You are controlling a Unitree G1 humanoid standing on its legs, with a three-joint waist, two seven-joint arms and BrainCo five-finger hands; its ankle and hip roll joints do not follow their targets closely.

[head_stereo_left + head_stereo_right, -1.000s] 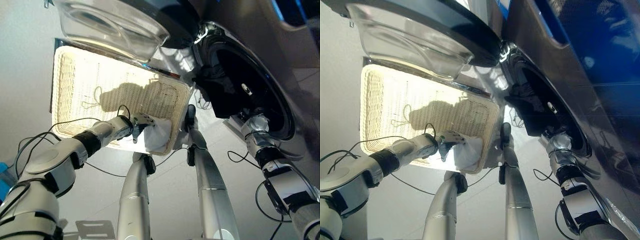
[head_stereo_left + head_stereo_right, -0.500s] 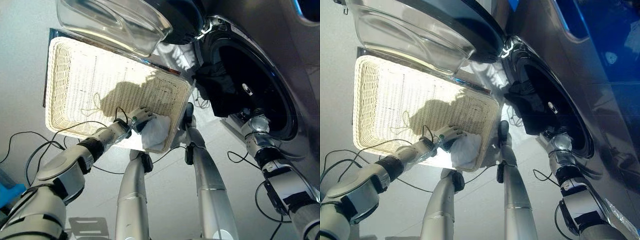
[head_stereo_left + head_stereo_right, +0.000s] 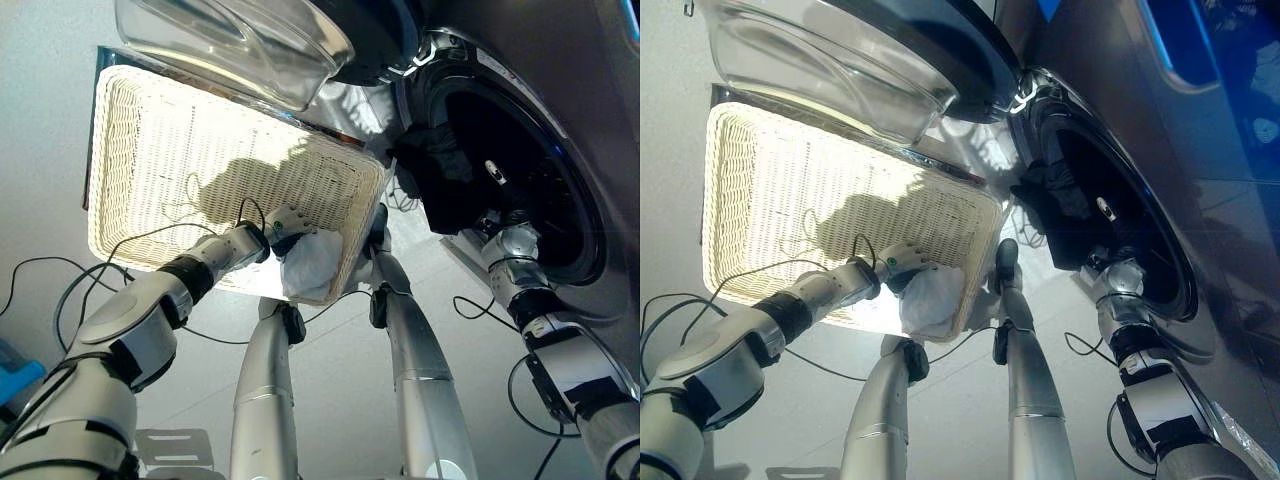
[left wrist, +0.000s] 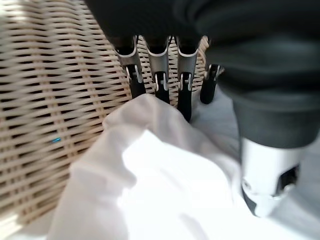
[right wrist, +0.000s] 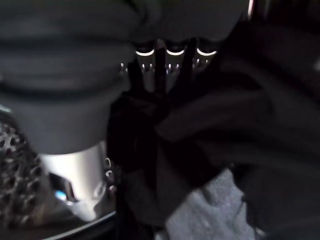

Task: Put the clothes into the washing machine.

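Observation:
A white cloth (image 3: 312, 262) lies bunched in the near right corner of the pale wicker basket (image 3: 160, 160). My left hand (image 3: 283, 222) rests at the cloth's upper edge. In the left wrist view its fingers (image 4: 159, 75) are straight, their dark tips touch the white cloth (image 4: 165, 190), and the thumb stands apart. The washing machine's round opening (image 3: 520, 160) is on the right, with dark clothes (image 3: 440, 185) hanging over its left rim. My right arm reaches into the drum. There my right hand (image 5: 167, 62) is sunk among dark clothes (image 5: 210, 130).
The machine's open door with its clear glass bowl (image 3: 230, 45) hangs over the far edge of the basket. The basket's bottom left of the white cloth is bare weave. Pale floor lies around the basket.
My left hand has turned and moved a little toward the far edge of the white cloth, which lies nearly as before. The view has shifted slightly. The right arm stays in the drum.

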